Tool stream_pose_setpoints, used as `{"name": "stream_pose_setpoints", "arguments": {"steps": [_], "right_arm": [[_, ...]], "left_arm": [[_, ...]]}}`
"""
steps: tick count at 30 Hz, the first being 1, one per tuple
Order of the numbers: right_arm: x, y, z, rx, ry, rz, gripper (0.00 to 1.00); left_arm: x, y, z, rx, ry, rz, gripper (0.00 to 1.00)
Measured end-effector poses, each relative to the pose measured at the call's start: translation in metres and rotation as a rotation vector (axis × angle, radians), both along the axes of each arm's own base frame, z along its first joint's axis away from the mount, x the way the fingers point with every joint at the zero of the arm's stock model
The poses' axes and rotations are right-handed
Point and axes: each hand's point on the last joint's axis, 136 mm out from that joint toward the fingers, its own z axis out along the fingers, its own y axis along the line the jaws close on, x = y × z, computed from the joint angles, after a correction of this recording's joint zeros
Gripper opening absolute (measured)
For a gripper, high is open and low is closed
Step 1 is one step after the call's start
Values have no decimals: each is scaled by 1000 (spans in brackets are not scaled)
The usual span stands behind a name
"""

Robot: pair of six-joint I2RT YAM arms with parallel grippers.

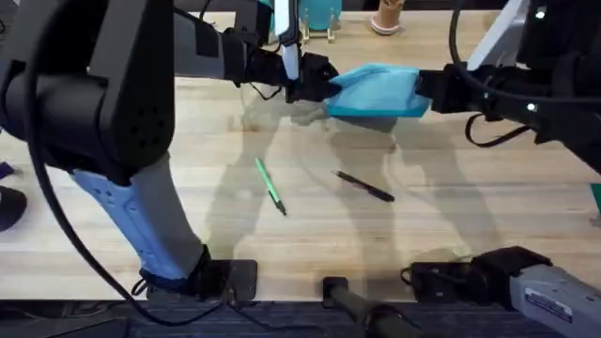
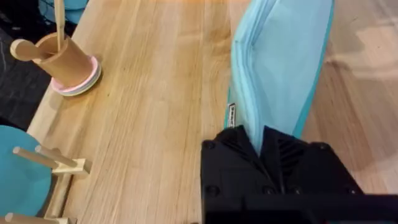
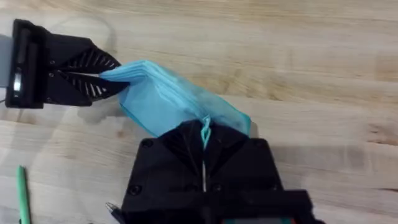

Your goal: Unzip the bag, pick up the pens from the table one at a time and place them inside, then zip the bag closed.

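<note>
The teal-blue bag (image 1: 377,92) hangs a little above the table (image 1: 203,212), stretched between both grippers. My left gripper (image 1: 319,83) is shut on the bag's left end (image 2: 280,68), pinching the fabric beside the zipper. My right gripper (image 1: 424,92) is shut on the other end; in the right wrist view a teal zipper pull (image 3: 204,132) sits between its fingers, with the left gripper (image 3: 93,76) holding the far end of the bag (image 3: 168,99). The green pen (image 1: 270,186) and the black pen (image 1: 365,186) lie on the table nearer the bases. The green pen's end (image 3: 23,199) also shows.
At the table's far edge stand a tan cup on a pink saucer (image 2: 65,62) and a wooden rack holding a teal plate. The cup (image 1: 386,17) and rack (image 1: 315,14) sit behind the bag. Bare wood lies around the pens.
</note>
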Motion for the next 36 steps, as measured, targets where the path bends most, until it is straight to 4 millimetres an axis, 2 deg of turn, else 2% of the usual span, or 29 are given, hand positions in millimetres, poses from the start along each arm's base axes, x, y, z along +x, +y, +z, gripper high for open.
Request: {"name": "stream_pose_setpoints", "arguments": {"steps": [14,24,25,26,31,32,36], "right_arm": [[-2,0,-2,-3,11,1,31],[-31,-8,-35,-57,188,-7,50],[-33,-8,-37,-59,198,-6,98],[-34,-8,-38,-59,204,-5,203],[-34,-3,-36,-47,199,16,917],[-34,-2,-36,-48,199,21,977],[-35,-1,-37,-46,203,24,997]], "left_arm": [[0,0,0,0,0,0,43],[-4,-5,1,-8,2,-18,43],[-4,-5,1,-9,2,-20,43],[-5,-5,2,-11,2,-21,43],[-10,-12,4,-23,6,-46,43],[-10,-12,4,-24,7,-47,43],[-10,-11,4,-24,7,-46,43]]}}
